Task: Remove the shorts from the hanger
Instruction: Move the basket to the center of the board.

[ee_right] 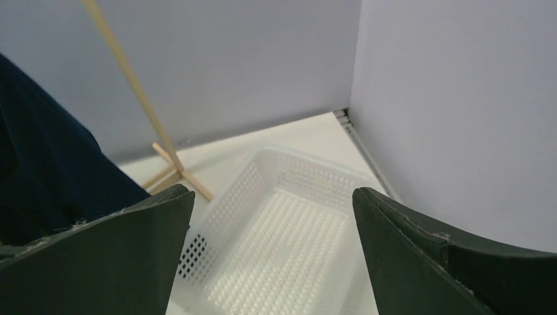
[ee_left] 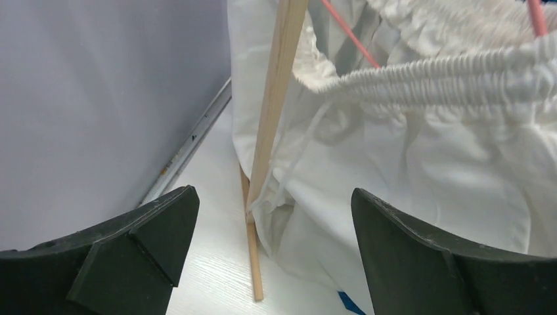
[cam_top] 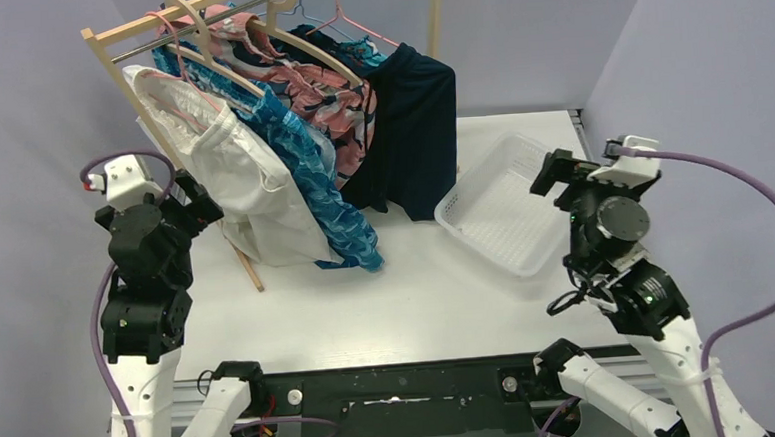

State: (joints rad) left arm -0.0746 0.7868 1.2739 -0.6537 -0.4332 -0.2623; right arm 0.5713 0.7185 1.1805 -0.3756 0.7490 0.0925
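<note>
Five pairs of shorts hang on hangers on a wooden rack [cam_top: 115, 68]: white shorts [cam_top: 252, 186] nearest, then blue wave-patterned shorts [cam_top: 317, 182], pink-and-navy floral shorts [cam_top: 322, 97], teal shorts [cam_top: 360, 50] mostly hidden, and dark navy shorts [cam_top: 414, 137]. My left gripper [cam_top: 197, 200] is open and empty, close beside the white shorts. In the left wrist view its jaws [ee_left: 274, 193] stand wide, facing the white shorts' elastic waistband [ee_left: 446, 79] and the rack's post [ee_left: 279, 85]. My right gripper [cam_top: 551, 175] is open and empty above the basket.
A white perforated basket [cam_top: 463, 210] lies empty at the right of the table; it also shows in the right wrist view [ee_right: 243, 190]. The rack's foot [ee_right: 174, 170] and the navy shorts [ee_right: 46, 170] lie left of it. Walls stand close on both sides.
</note>
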